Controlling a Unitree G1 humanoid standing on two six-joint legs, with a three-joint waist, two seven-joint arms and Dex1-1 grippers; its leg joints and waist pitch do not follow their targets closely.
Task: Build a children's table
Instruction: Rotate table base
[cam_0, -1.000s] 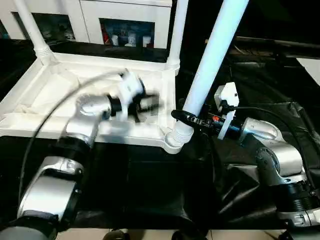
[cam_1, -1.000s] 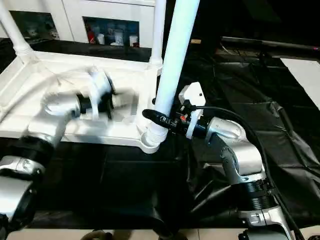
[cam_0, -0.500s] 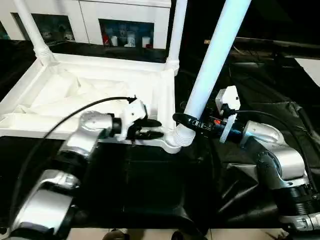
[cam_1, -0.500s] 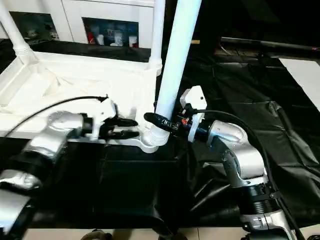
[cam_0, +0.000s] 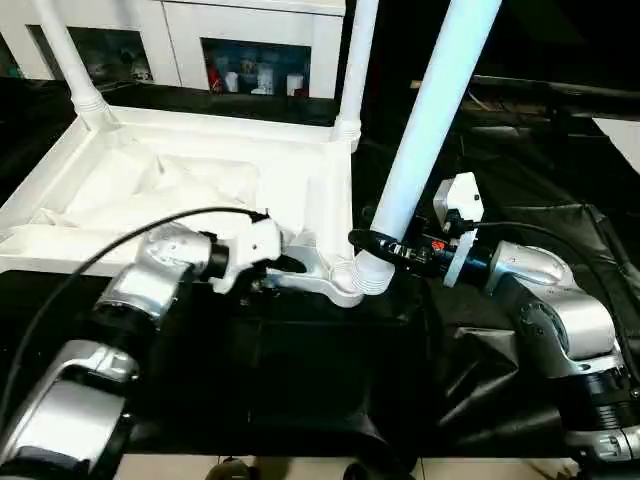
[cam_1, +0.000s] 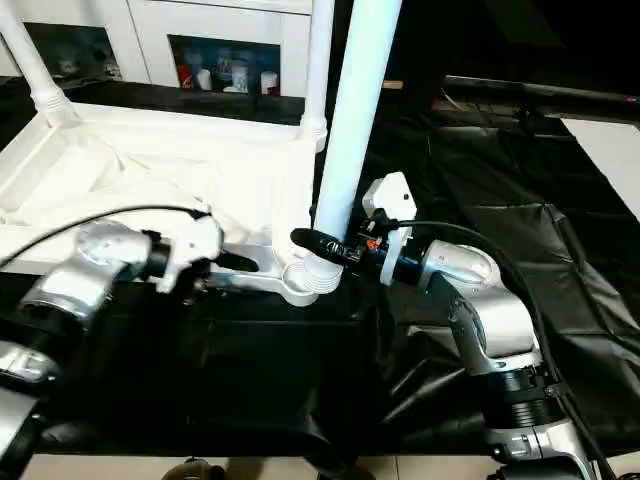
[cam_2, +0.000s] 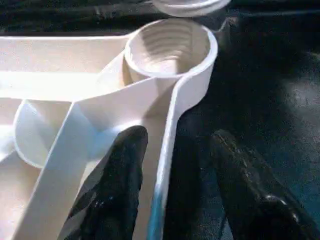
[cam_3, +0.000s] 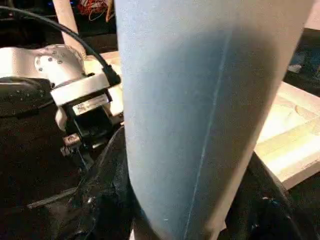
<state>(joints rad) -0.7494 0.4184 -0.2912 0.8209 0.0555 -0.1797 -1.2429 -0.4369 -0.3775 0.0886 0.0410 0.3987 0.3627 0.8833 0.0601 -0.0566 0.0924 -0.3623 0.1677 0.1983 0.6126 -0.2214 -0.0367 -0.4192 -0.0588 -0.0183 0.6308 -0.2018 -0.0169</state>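
On black sheeting (cam_0: 520, 200), upturned tabletop (cam_0: 150, 180) straddled at its rim by left gripper (cam_2: 172, 165), fingers spread, to steady it; leg (cam_0: 425, 120) pinched above corner socket (cam_2: 167, 47) by right gripper (cam_0: 372, 243).

Both forearms are showing rounded silver shells joined by ribbed black rings. The left gripper (cam_0: 290, 267) and right gripper (cam_0: 368, 243) are wearing glossy black fingers on white wrist housings, each trailing a thin black cable; red wiring is peeking beside the right housing.
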